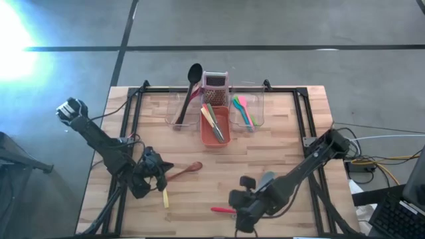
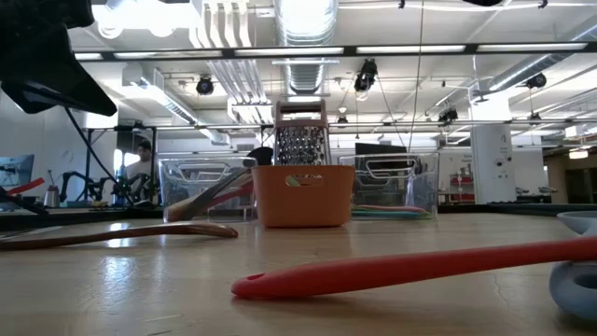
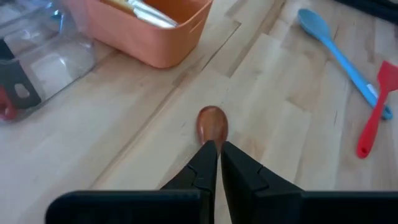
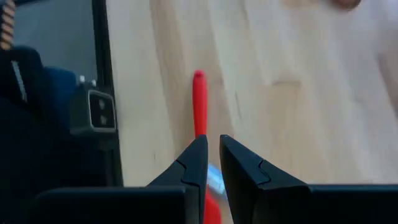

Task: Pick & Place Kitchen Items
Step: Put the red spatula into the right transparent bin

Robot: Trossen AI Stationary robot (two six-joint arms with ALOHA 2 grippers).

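A wooden spoon (image 1: 186,170) lies on the table at the near left, with its bowl (image 3: 212,124) pointing toward the orange tub. My left gripper (image 1: 156,176) is shut above it, holding nothing. A red spatula (image 1: 222,210) lies near the front edge, and its handle end (image 2: 247,285) rests on the table. My right gripper (image 1: 242,199) is shut over it. A blue spoon (image 1: 265,179) lies beside my right gripper and also shows in the left wrist view (image 3: 339,56). My left gripper has nothing between its two fingers, which are above the wooden spoon's handle, just behind the bowl in the wrist view. The fingers hide the handle itself. They point along the spoon. The spoon lies low on the table (image 2: 121,233). My right gripper is shut on nothing above the red spatula's handle (image 4: 200,127), slanting down from above and pointing along the handle. The handle's end (image 4: 198,78) shows past the fingertips. In the low view the spatula lies on the table.
At the back middle stands an orange tub (image 1: 216,126) with utensils and a grater (image 1: 214,83). A clear tub (image 1: 180,111) with a black ladle (image 1: 192,76) stands left of it. A clear tub (image 1: 247,109) with coloured utensils stands right of it. A yellow piece (image 1: 166,198) lies beside my left gripper.
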